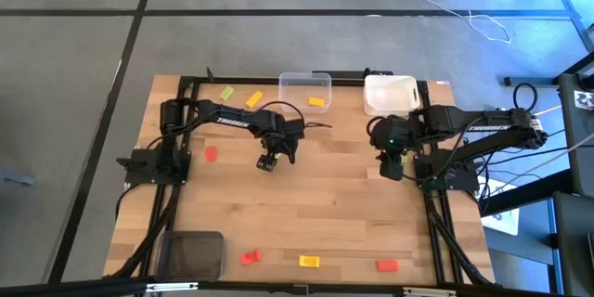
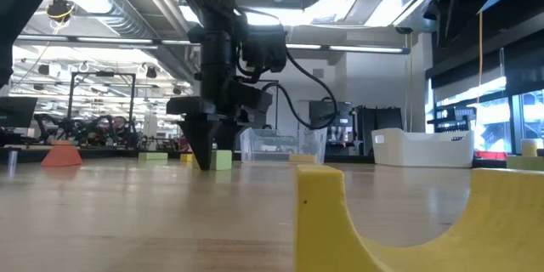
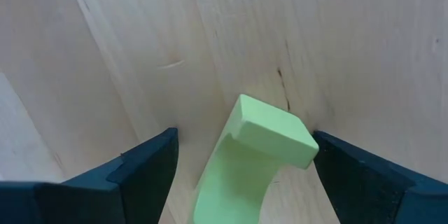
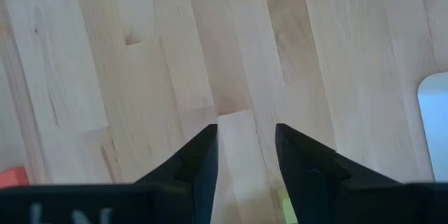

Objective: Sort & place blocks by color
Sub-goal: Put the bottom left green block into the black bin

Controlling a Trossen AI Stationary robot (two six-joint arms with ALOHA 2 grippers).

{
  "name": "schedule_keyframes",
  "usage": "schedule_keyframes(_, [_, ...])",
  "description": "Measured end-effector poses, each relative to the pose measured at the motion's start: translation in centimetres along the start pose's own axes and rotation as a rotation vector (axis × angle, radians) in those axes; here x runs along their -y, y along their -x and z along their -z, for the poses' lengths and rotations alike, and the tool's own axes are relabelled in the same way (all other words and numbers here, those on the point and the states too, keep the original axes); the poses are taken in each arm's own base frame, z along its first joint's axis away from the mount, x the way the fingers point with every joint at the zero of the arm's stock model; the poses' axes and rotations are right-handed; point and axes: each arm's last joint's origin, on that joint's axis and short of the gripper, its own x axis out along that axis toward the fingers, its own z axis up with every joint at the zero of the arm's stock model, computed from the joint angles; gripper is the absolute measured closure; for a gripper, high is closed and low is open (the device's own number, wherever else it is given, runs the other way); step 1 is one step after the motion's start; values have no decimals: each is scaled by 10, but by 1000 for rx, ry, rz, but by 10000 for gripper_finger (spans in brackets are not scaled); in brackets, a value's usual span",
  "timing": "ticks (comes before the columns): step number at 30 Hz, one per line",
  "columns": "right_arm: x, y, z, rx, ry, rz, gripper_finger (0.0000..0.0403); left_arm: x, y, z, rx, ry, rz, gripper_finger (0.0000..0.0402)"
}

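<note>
A light green arch-shaped block (image 3: 255,157) lies on the wooden table (image 1: 325,204) near its middle. My left gripper (image 3: 243,140) points down over it, open, with one finger on each side; the low view shows its tips (image 2: 204,161) down at the tabletop beside the green block (image 2: 223,160). My right gripper (image 4: 245,150) hangs open above bare wood at the table's right side (image 1: 392,167), with nothing between its fingers. Other blocks lie scattered: red (image 1: 211,153), green (image 1: 226,94), yellow (image 1: 253,99), and red (image 1: 249,257), yellow (image 1: 309,261) and red (image 1: 387,264) along the near edge. My left gripper straddles the green block from above, pointing down. One finger (image 3: 357,178) stands right at the block's raised corner (image 3: 308,147); whether it touches, I cannot tell. The other finger (image 3: 140,175) is apart from it. The block rests on the table.
A clear bin (image 1: 304,91) with a yellow block (image 1: 317,102) inside and a white bin (image 1: 390,93) stand at the far edge. A dark grey container (image 1: 193,252) sits at the near left corner. A yellow arch block (image 2: 399,221) lies close before the low camera.
</note>
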Motion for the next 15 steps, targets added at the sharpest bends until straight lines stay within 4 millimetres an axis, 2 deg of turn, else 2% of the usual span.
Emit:
schedule_keyframes(7, [-1,0,-3,29,-1,-8,260,4,0,-2,-20,-8,-52,85])
schedule_keyframes(11, [-1,0,-5,48,-3,-12,260,3,-1,-2,6,16,10,85])
schedule_keyframes(15, [-1,0,-5,49,-3,-13,260,3,-1,-2,3,-18,-7,87])
